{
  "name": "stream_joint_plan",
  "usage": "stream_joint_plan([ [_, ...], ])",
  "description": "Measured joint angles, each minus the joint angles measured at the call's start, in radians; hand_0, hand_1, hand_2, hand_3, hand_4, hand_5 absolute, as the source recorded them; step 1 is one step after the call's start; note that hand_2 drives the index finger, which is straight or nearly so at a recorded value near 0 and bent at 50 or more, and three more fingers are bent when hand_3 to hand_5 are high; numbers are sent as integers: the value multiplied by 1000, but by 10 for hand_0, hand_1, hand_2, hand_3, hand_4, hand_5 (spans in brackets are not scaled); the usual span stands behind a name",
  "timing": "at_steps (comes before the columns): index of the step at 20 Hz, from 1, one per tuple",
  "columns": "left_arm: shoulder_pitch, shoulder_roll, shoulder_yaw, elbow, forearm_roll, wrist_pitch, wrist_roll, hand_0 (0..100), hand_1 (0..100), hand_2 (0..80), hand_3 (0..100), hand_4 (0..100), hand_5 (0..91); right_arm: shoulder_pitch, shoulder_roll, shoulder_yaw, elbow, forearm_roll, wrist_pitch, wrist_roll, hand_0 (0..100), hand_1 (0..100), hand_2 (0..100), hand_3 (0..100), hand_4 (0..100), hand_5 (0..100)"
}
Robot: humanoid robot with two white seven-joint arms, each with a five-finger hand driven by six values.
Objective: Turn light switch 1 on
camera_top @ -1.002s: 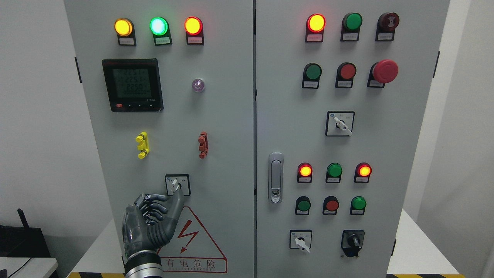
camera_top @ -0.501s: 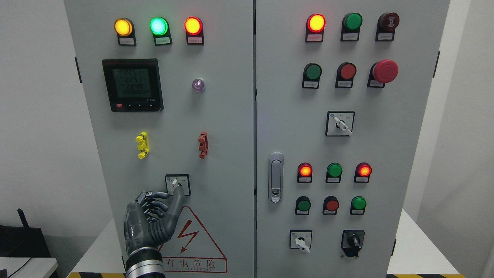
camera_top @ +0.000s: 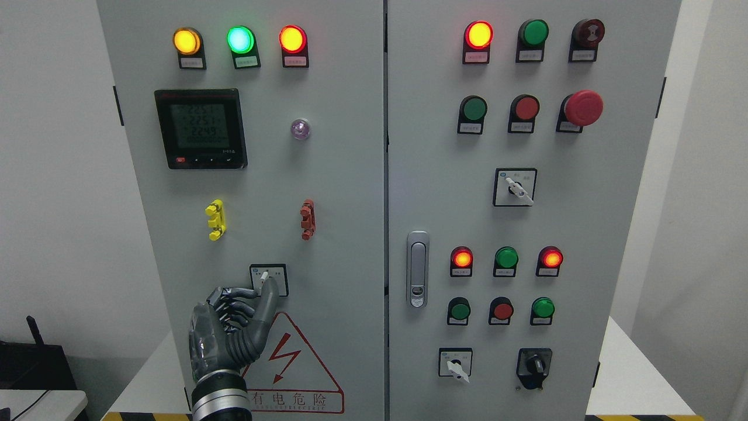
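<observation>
Left hand (camera_top: 225, 336) comes up from bottom left, 4 fingers curled in, gripping nothing, thumb raised with its tip on the rotary switch (camera_top: 269, 279) low on the left cabinet door (camera_top: 327, 175), as I see it.

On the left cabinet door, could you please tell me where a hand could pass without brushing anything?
Bare panel lies between the yellow clip and red clip, and between the meter and those clips. It is crowded at the selector switch, where the left hand reaches, just above the warning triangle.
</observation>
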Motion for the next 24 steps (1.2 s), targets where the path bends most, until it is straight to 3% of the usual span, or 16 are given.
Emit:
stream_joint_plan([
  [24, -9, 0, -6, 6, 12, 10, -5, 144, 422, 567, 838, 852, 809, 0, 0, 0, 0, 0, 0, 0, 120, 389, 0, 0, 0, 0],
])
